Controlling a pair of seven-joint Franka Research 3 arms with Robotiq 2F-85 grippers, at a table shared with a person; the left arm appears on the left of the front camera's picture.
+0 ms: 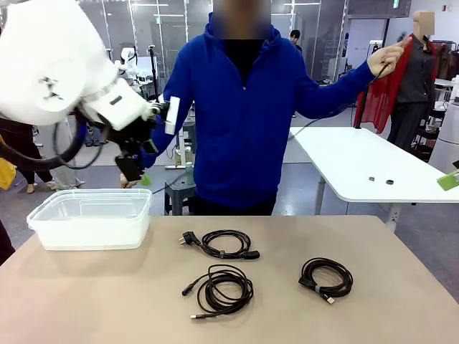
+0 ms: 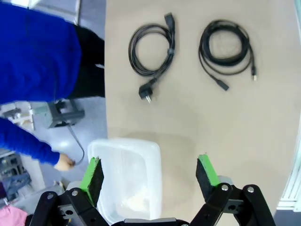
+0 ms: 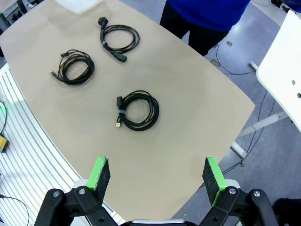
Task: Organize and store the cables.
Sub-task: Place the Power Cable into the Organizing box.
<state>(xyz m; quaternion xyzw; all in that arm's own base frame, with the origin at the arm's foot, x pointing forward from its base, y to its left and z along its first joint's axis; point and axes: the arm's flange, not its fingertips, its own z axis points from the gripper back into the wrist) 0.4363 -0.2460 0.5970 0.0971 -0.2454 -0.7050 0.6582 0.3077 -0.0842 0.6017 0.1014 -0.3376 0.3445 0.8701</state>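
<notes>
Three coiled black cables lie apart on the tan table (image 1: 72, 308), the front cable (image 1: 219, 289) nearest, the right cable (image 1: 326, 278) beside it, the plug cable (image 1: 226, 244) behind, then the clear bin (image 1: 92, 215) below the left gripper (image 2: 148, 162), which like the right gripper (image 3: 155, 162) stands wide open and empty, a person (image 1: 240, 115) farthest.

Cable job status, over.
Left gripper open over container. Right gripper open, high above table. Far cable, near cable, right cable coiled on table, none stored. Nothing blocking.
</notes>
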